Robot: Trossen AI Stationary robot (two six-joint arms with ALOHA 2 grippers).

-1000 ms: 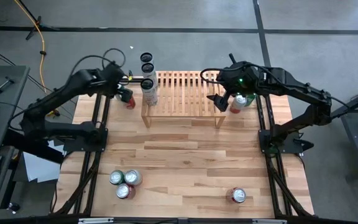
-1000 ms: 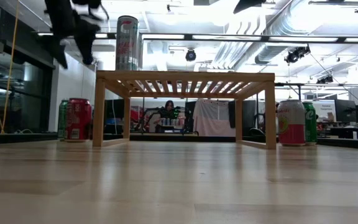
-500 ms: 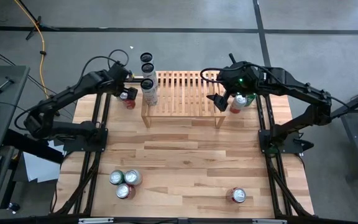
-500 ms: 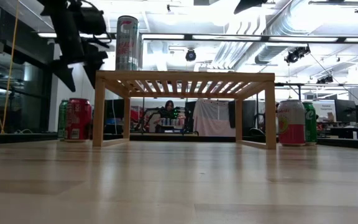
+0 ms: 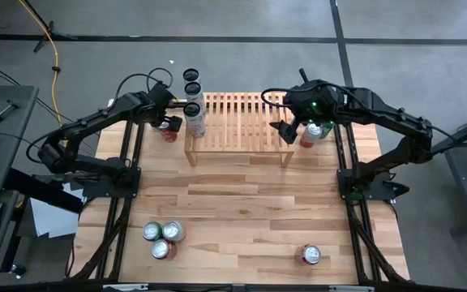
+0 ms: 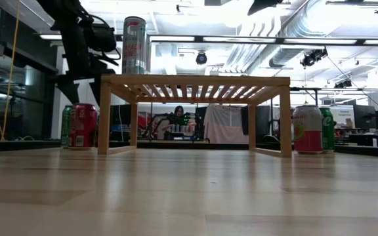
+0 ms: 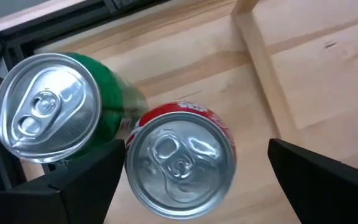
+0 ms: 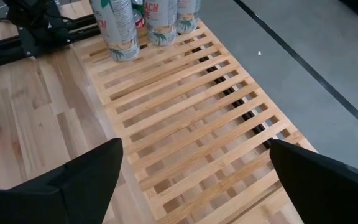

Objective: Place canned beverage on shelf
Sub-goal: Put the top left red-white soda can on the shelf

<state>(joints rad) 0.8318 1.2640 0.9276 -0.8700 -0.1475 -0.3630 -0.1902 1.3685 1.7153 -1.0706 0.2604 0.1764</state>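
A red can (image 7: 180, 163) stands upright on the table beside a green can (image 7: 47, 107), just left of the light-wood shelf (image 5: 237, 122). My left gripper (image 7: 196, 149) hangs open above the red can (image 6: 83, 124), pointing steeply down, one finger to each side of the can's top and touching nothing. In the low view the left gripper (image 6: 79, 75) is still above the can tops. Three tall white cans (image 5: 193, 93) stand on the shelf's left end. My right gripper (image 8: 194, 152) waits open high over the shelf's right end (image 5: 286, 130).
A pink-and-white can (image 6: 307, 129) and a green can (image 6: 327, 129) stand at the shelf's right end. Three cans (image 5: 162, 238) are grouped near the table's near left, and one can (image 5: 311, 255) stands near right. The shelf's middle and right slats (image 8: 204, 118) are bare.
My left gripper has come down toward the red can beside the shelf's left end, staying open. The right arm and all the cans have kept still.
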